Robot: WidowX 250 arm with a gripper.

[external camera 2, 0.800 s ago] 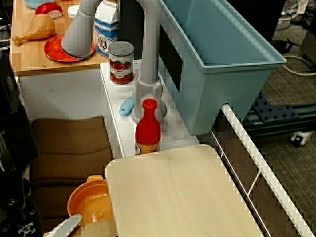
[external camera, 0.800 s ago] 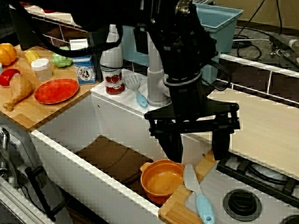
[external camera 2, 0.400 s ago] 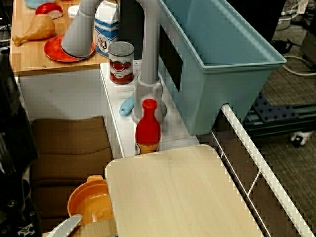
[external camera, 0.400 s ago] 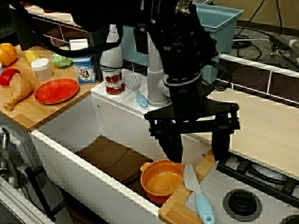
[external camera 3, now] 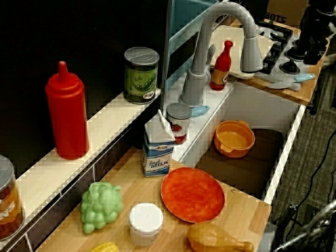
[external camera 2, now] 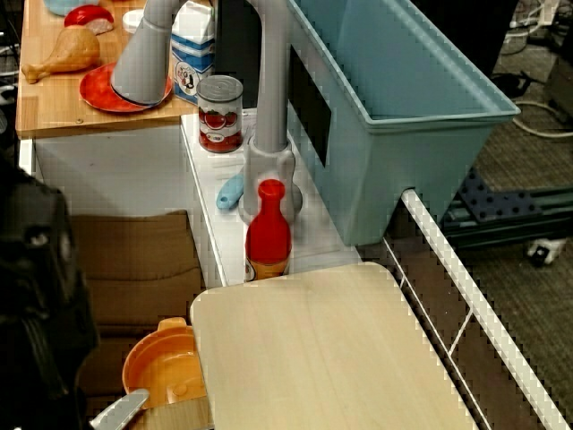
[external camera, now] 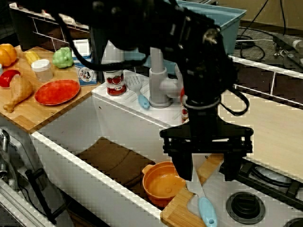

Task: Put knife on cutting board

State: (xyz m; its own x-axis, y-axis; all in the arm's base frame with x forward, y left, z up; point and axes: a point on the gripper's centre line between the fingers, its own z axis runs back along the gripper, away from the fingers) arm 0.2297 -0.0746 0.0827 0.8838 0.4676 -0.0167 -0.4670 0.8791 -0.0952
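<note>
Right, gripper (external camera: 207, 170) hangs open directly over the knife (external camera: 200, 198); blade points up between the fingers, blue handle trails toward us, cutting board (external camera: 265, 132) lies beyond.

We see dark carpet floor (external camera 2: 528, 161) with cables. A black wall (external camera 3: 79, 31) backs our wooden worktop (external camera 3: 247, 210).

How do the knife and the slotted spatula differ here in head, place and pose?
The knife has a solid, broad grey blade; the spatula has a slotted grey head. The knife lies on the honey-brown board by the stove, under the gripper; the spatula lies on the white ledge beside the faucet base. The knife's handle points toward the camera, as does the spatula's. Both have light-blue handles, and neither is held.
</note>
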